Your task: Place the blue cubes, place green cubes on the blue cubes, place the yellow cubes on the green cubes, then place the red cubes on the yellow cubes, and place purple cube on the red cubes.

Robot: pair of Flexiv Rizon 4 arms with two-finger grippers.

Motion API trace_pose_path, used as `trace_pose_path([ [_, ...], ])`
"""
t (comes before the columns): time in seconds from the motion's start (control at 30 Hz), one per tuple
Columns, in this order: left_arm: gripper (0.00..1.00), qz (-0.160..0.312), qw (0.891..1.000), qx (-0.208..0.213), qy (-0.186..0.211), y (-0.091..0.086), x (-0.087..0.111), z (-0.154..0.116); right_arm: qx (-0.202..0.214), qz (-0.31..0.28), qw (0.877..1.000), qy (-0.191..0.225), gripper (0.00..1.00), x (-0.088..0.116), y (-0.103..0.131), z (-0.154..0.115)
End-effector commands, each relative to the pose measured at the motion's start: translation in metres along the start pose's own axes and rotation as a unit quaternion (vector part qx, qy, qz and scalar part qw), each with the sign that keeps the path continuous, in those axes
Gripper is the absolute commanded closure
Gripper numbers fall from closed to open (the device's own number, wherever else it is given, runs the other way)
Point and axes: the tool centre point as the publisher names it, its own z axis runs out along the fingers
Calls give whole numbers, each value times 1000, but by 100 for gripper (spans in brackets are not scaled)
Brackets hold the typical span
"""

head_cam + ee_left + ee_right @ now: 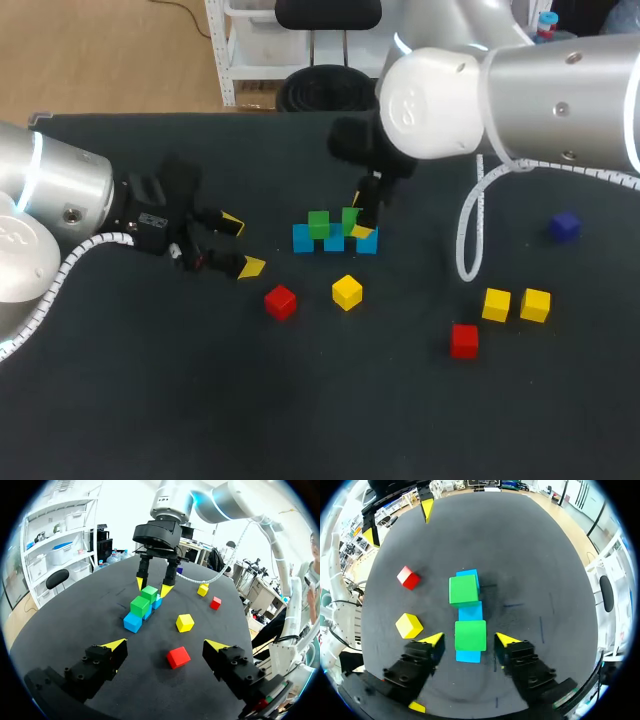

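Note:
Three blue cubes (pixel 303 239) sit in a row mid-table. Two green cubes (pixel 318 224) rest on top of them. My right gripper (pixel 357 215) stands over the green cube (pixel 470 635) at the row's right end. Its fingers (pixel 432 639) flank that cube with a gap on each side, so it is open. The other green cube (pixel 464 590) lies to the left of it. My left gripper (pixel 235 245) is open left of the row, with nothing between its fingers (pixel 114 644). A red cube (pixel 280 301) and a yellow cube (pixel 347 292) lie in front of the row.
At the right lie two yellow cubes (pixel 496 304), another red cube (pixel 464 340) and, farther back, a purple cube (pixel 565 226). The right arm's white cable (pixel 467 235) hangs over the table between the row and these.

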Motion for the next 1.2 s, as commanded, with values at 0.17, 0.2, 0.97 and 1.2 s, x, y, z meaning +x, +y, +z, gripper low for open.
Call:
trace_pose_path([
  [0.17, 0, 1, 1000, -1, -4, 0, 2, 0, 5, 0, 1000, -3, 0, 1, 3, -5],
  [0.2, 0, 1, 1000, -1, -4, 0, 2, 0, 6, 1, 1000, -4, 0, 1, 4, -7],
  [0.97, 0, 1, 1000, -1, -4, 0, 2, 0, 41, 37, 998, -25, 0, 37, 40, -60],
  [1.2, 0, 1, 1000, -1, -4, 0, 2, 0, 37, 49, 998, -12, 0, 61, 60, -63],
])
